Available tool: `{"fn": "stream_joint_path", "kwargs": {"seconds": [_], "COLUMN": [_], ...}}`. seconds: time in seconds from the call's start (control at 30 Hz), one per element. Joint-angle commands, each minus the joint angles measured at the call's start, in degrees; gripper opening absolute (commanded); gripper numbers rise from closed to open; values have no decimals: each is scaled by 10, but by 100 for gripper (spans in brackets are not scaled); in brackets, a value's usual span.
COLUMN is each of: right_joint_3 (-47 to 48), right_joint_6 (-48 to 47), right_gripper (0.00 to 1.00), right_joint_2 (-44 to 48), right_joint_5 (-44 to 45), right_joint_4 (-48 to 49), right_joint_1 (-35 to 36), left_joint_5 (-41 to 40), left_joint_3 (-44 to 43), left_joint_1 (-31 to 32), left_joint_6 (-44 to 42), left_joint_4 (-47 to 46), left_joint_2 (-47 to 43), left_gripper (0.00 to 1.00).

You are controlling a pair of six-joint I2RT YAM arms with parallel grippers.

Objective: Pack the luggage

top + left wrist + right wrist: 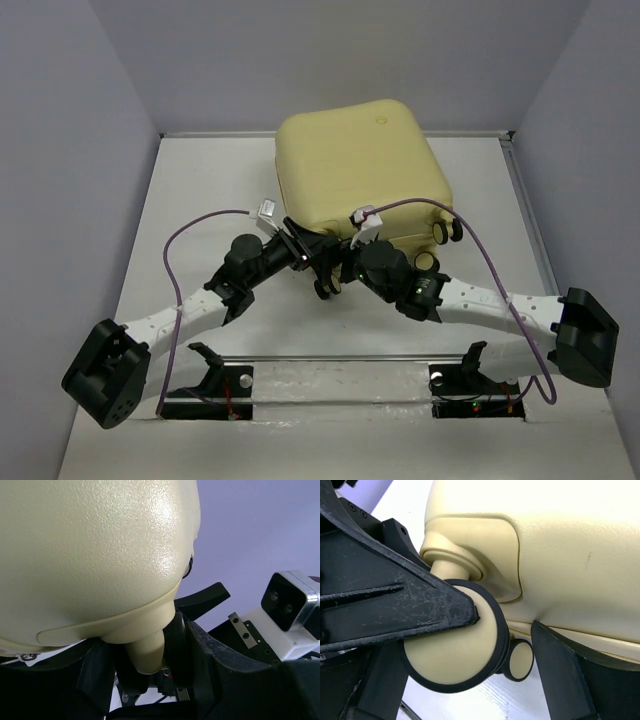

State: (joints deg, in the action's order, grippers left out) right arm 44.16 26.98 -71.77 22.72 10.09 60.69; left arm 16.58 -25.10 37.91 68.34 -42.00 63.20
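Two robot arms reach over a white table (200,200) to the near edge of the luggage (360,170), a closed pale-yellow hard-shell suitcase lying flat at the far middle of the table. We see the right gripper (332,278) spread wide, with a cream, black-rimmed caster wheel (455,650) between its fingers. The left gripper (303,252) flanks a caster at a rounded corner; we cannot tell whether it pinches it.

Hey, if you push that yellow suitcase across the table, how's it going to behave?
The luggage looks stiff: its hard shell should not flex. Lying flat, it would probably slide rather than roll, though its caster wheels may spin freely. Its bulk suggests it could be heavy.
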Motion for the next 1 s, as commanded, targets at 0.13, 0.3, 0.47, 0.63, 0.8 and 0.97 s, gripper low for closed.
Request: {"fn": "stream_joint_path", "kwargs": {"seconds": [0.13, 0.3, 0.47, 0.63, 0.8, 0.97], "right_joint_3": [103, 93, 64, 44, 48, 72], "right_joint_6": [-79, -76, -82, -96, -105, -125], "right_gripper": [95, 78, 29, 8, 7, 7], "right_joint_2": [-48, -44, -20, -14, -17, -28], "right_joint_5": [69, 89, 102, 100, 73, 44], "right_joint_4": [-10, 49, 96, 137, 140, 139], "right_joint_1": [-10, -10, -10, -15, -15, -22], "left_joint_5": [44, 38, 32, -27, -152, -198], "left_joint_3": [-21, -18, -22, -33, 12, 92], "left_joint_1": [-6, -8, -12, -13, -14, -3], "left_joint_6": [-104, -130, -154, -217, -257, -283], "left_joint_4": [-68, -32, 18, 116, 221, 195], "left_joint_2": [-35, -47, -61, -107, -184, -203], "left_gripper": [68, 81, 84, 83, 71, 44]}}
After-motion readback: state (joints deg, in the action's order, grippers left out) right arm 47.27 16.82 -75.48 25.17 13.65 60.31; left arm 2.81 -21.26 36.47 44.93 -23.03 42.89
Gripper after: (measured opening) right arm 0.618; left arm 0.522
